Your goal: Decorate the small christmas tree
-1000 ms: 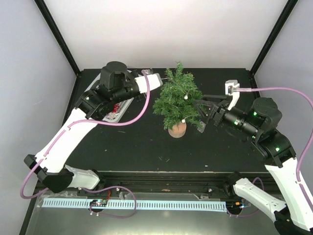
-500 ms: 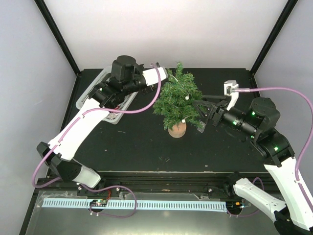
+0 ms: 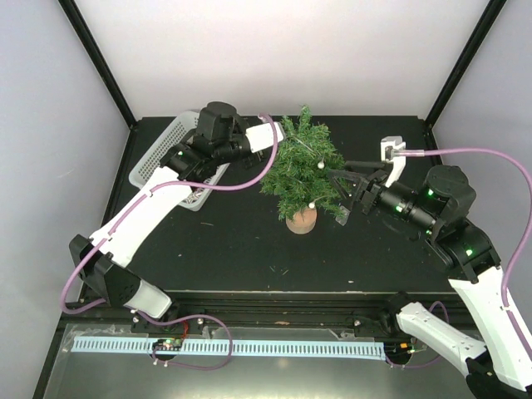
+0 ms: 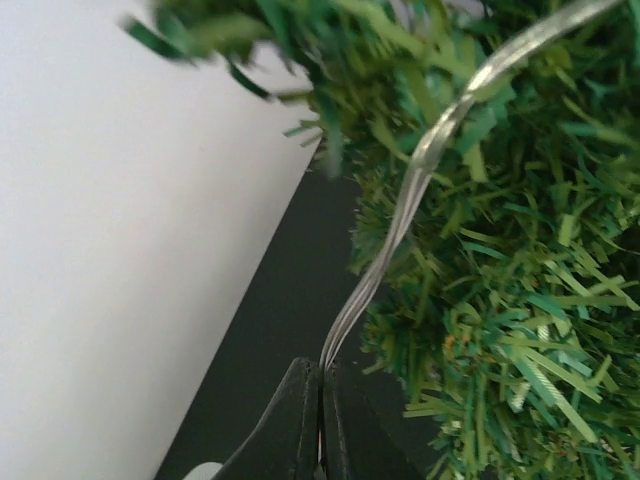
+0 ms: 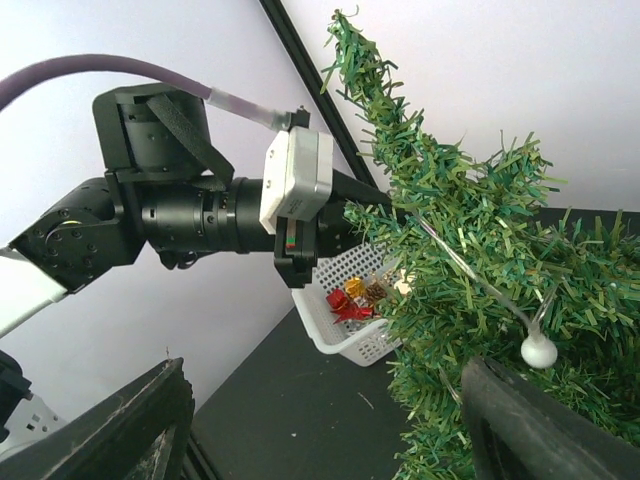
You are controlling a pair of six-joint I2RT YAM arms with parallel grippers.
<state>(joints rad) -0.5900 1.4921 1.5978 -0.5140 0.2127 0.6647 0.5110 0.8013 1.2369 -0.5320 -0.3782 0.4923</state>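
Observation:
The small christmas tree (image 3: 299,170) stands upright on its tan wooden base (image 3: 301,221) at the table's middle. A thin silvery light wire (image 4: 400,210) with small white bulbs (image 5: 539,351) lies across its branches. My left gripper (image 3: 280,135) is at the tree's upper left, shut on the wire (image 4: 320,368), which runs from the jaws up into the needles. My right gripper (image 3: 341,196) is open wide at the tree's right side, level with its lower branches. In the right wrist view (image 5: 325,405) the tree (image 5: 470,290) fills the right half, by the right finger.
A white mesh basket (image 3: 158,154) stands at the back left. It holds red and gold ornaments (image 5: 352,298). The left arm's wrist (image 5: 200,215) reaches over it toward the tree. White walls stand close behind the table.
My left arm has swung right and back from over the basket, bringing the gripper and the wire against the tree's upper left. The right arm and the tree have not moved.

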